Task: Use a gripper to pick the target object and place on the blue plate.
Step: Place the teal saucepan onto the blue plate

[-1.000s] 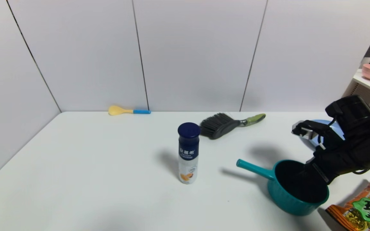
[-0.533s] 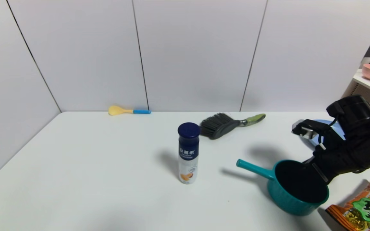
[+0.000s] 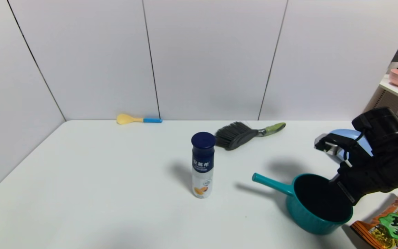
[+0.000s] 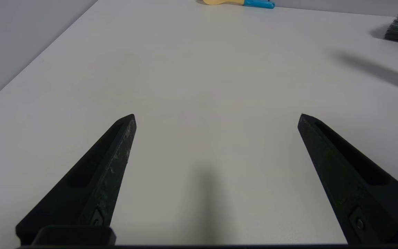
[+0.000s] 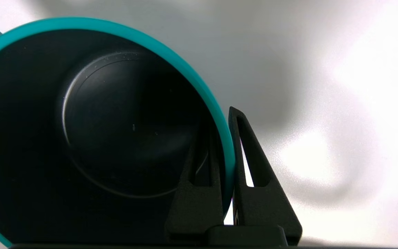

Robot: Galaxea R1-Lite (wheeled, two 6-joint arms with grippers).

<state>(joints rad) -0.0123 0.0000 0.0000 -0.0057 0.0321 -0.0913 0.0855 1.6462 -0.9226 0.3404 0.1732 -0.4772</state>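
Right wrist view shows the right gripper (image 5: 227, 138) pinching the rim of the teal saucepan (image 5: 92, 131): one of its fingers (image 5: 199, 186) lies inside against the black inner wall, the other outside against the teal wall, with only the wall's thickness between them. From the head camera the saucepan (image 3: 314, 207) sits at the near right of the white bench (image 3: 116, 180), its mouth tipped slightly toward the camera and its straight handle pointing left and a little far. It is a small round pan, smooth and glossy teal outside, matt black inside with a flat circular bottom (a faint ring marks its edge). Just beyond the right gripper (image 3: 340, 188), the light-blue plate (image 3: 340, 135) shows partly behind the arm. A crinkled orange and green snack bag (image 3: 390, 226) lies at the near right corner. The left gripper (image 4: 216, 116) hovers over bare bench, its black tapered fingers spread wide and holding nothing.
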